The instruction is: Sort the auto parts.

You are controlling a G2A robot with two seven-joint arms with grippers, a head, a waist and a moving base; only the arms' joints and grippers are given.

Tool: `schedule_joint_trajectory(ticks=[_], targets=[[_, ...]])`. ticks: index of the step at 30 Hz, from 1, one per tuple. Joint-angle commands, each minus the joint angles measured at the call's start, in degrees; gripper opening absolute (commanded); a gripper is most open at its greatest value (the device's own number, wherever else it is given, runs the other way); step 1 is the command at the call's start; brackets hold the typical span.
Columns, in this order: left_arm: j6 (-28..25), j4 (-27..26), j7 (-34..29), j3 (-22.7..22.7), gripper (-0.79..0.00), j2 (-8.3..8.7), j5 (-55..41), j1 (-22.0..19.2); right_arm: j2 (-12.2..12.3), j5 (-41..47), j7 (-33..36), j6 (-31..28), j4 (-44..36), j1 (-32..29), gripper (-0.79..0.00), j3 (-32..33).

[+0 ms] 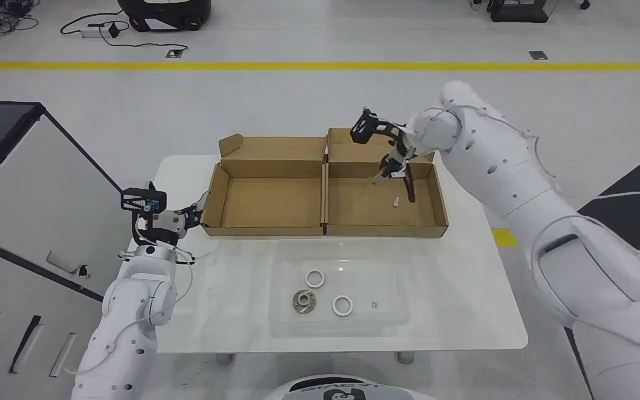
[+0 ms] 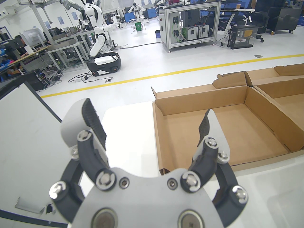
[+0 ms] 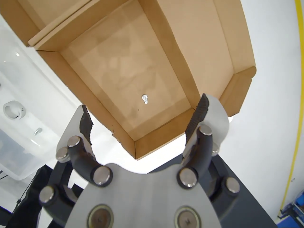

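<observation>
As 1 bolt [image 3: 144, 98] lies boxed, 2 rings [image 1: 314, 277] [image 1: 343, 305]

Left arm [image 1: 138, 300] is lying in from 7 o'clock, elbow bent, wrist sitting at 9 o'clock. Left gripper [image 1: 193, 213] [image 2: 148, 110] is pointing toward 3 o'clock, jaws standing wide apart.

Right arm [image 1: 500, 150] is stretching in from 4 o'clock. Right gripper [image 1: 398, 178] [image 3: 143, 105] is hanging at 1 o'clock, angled downward, jaws spread wide.

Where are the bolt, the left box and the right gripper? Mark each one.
bolt [image 3: 144, 98], right wrist view, on its middle, where the head meets the shank.
left box [image 1: 270, 202], top view, on its bare floor.
right gripper [image 3: 143, 111], right wrist view, midway between its fingertips.
</observation>
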Motion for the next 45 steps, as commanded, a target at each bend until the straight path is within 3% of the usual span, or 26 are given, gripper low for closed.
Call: schedule_joint_trajectory(ticks=[1, 7, 14, 21, 29, 36, 45], targets=[[0.0, 0.0, 0.0, 0.0, 0.0, 0.0, 0.0, 0.0, 2.1, 0.03, 1.63, 1.14, -8.41, -3.15, 0.0, 2.64], [0.0, 0.0, 0.0, 0.0, 0.0, 0.0, 0.0, 0.0, 7.84, 0.81, 5.08, 4.58, -25.19, -10.12, 0.0, 6.71], [0.0, 0.0, 0.0, 0.0, 0.0, 0.0, 0.0, 0.0, 13.32, 6.41, 5.46, 4.96, -35.28, -12.63, 0.0, 6.88], [0.0, 0.0, 0.0, 0.0, 0.0, 0.0, 0.0, 0.0, 19.32, 10.55, 2.78, 2.27, -41.15, -11.18, 0.0, 2.14], [0.0, 0.0, 0.0, 0.0, 0.0, 0.0, 0.0, 0.0, 25.53, 13.97, -1.59, -2.09, -45.48, -4.71, 0.0, -6.66], [0.0, 0.0, 0.0, 0.0, 0.0, 0.0, 0.0, 0.0, 28.23, 19.21, -3.05, -3.55, -48.0, 1.72, 0.0, -14.75], [0.0, 0.0, 0.0, 0.0, 0.0, 0.0, 0.0, 0.0, 28.2, 23.31, -4.56, -5.06, -49.03, 8.99, 0.0, -26.12]])
